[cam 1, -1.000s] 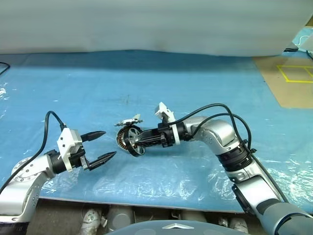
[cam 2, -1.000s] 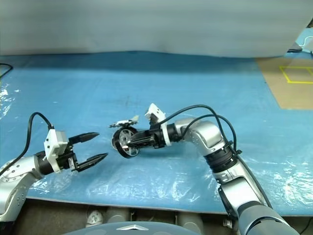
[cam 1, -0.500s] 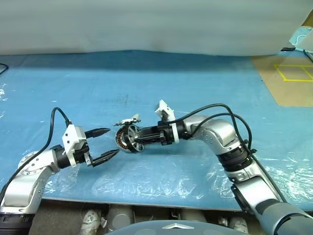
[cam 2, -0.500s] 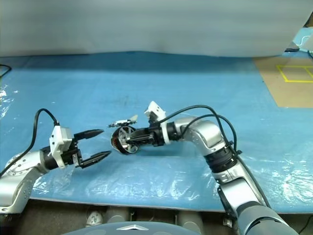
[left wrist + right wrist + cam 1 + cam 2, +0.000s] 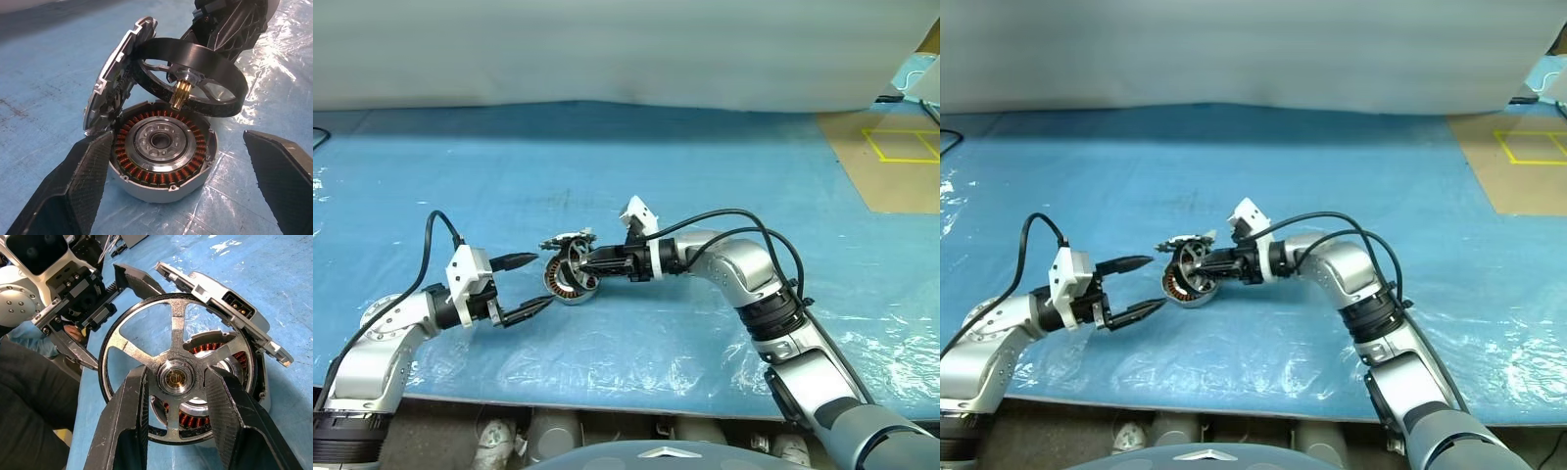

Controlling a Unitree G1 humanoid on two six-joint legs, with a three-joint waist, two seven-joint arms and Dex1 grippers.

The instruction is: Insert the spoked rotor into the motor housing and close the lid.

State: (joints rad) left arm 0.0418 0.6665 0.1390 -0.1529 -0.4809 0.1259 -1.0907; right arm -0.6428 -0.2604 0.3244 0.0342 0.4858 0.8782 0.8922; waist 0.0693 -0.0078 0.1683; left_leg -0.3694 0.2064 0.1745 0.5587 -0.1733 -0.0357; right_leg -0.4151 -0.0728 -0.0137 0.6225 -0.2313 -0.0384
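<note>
The motor housing (image 5: pixel 161 147), a silver cup with copper windings, lies on the blue sheet with its lid (image 5: pixel 115 83) hinged up at the far side. My right gripper (image 5: pixel 592 264) is shut on the hub of the spoked rotor (image 5: pixel 176 372). It holds the black-rimmed rotor tilted just above the housing's open mouth, brass shaft (image 5: pixel 182 93) pointing down toward the centre hole. My left gripper (image 5: pixel 540 282) stands open just to the left of the housing, its fingers (image 5: pixel 73 186) on either side of the housing and not touching it.
A blue plastic sheet (image 5: pixel 636 166) covers the table, crinkled along the front edge (image 5: pixel 636 397). Brown board with yellow tape (image 5: pixel 901 147) lies at the far right. A grey wall (image 5: pixel 607 49) closes the back. Cables (image 5: pixel 744 220) loop over my right arm.
My right gripper has shifted the rotor only a little, still holding it close by the housing's mouth. The left gripper stays open, almost where it was.
</note>
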